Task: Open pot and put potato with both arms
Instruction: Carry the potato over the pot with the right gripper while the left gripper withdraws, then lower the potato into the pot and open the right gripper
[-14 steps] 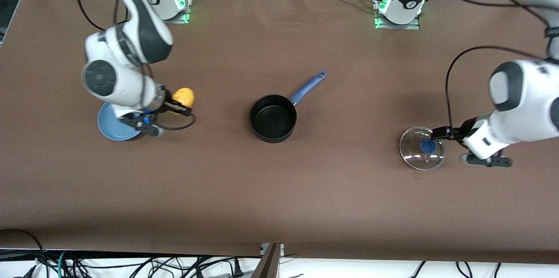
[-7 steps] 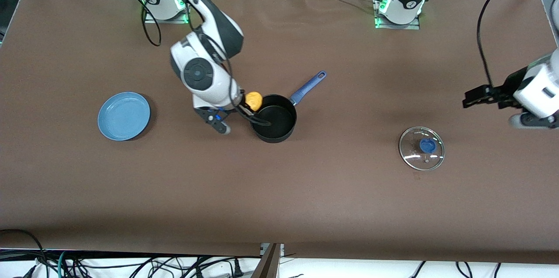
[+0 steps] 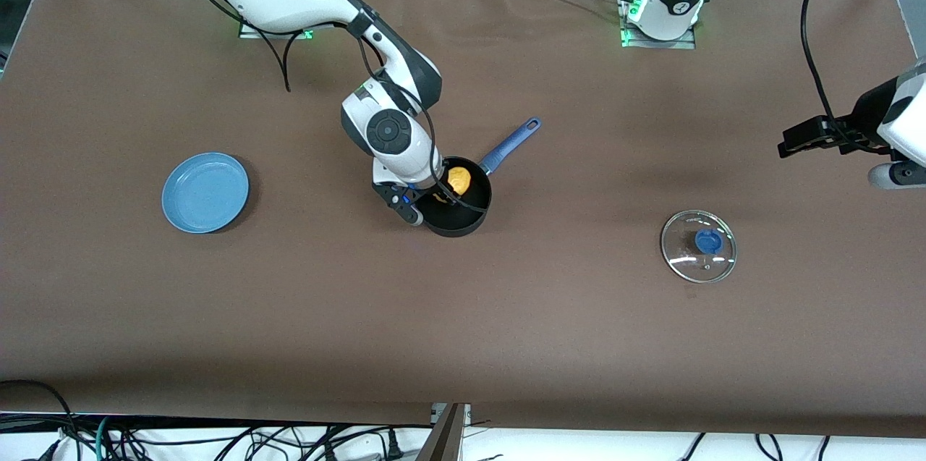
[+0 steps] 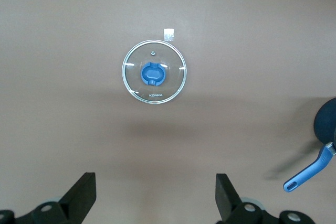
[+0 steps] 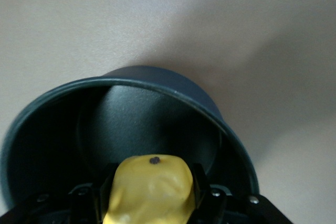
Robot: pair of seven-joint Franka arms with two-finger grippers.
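The black pot [image 3: 457, 218] with a long blue handle [image 3: 511, 146] stands open mid-table. My right gripper [image 3: 452, 189] is shut on the yellow potato [image 3: 459, 179] and holds it over the pot's opening; the right wrist view shows the potato [image 5: 149, 187] between the fingers above the pot's inside [image 5: 131, 124]. The glass lid [image 3: 698, 245] with a blue knob lies flat on the table toward the left arm's end. My left gripper [image 3: 799, 137] is open and empty, up in the air above the table by the lid; its wrist view shows the lid [image 4: 154, 73] and the handle's end [image 4: 310, 171].
A flat light-blue plate [image 3: 205, 192] lies on the table toward the right arm's end. A black cable hangs from the right wrist across the pot's rim. The brown cloth covers the whole table.
My right gripper carried the potato from beside the plate to over the pot. My left gripper let go of the lid's knob, rose and drew away from the lid.
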